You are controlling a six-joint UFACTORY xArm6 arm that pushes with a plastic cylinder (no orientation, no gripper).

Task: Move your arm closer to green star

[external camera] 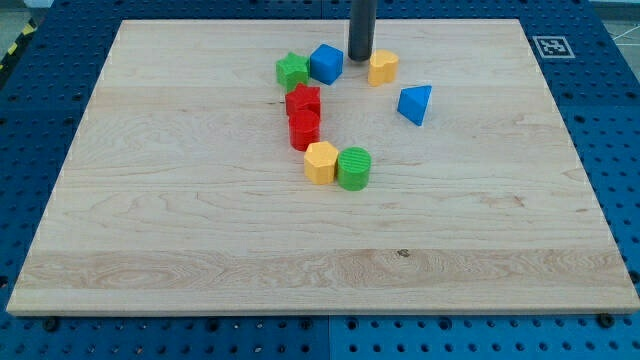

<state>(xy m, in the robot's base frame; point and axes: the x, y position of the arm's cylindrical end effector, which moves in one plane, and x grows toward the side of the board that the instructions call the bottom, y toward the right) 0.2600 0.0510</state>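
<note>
Near the view's top of the wooden board point(180, 230), my tip point(360, 58) rests between the blue cube point(326, 63) and the yellow block point(383, 67), close to both. The green star point(292, 71) sits just beyond the blue cube, toward the view's left, touching or nearly touching it. Below the star, a red star-like block point(303, 101) and a second red block point(304, 128) lead down to a yellow block point(321, 162) and a green cylinder point(354, 168) side by side. A blue wedge point(415, 104) stands apart at the view's right. No jaws exist on this rod — it can only push. The star looks small, rigid and light, likely to slide easily on smooth wood; nothing here is to be grasped — approach calls for skirting the blue cube and stopping short.
</note>
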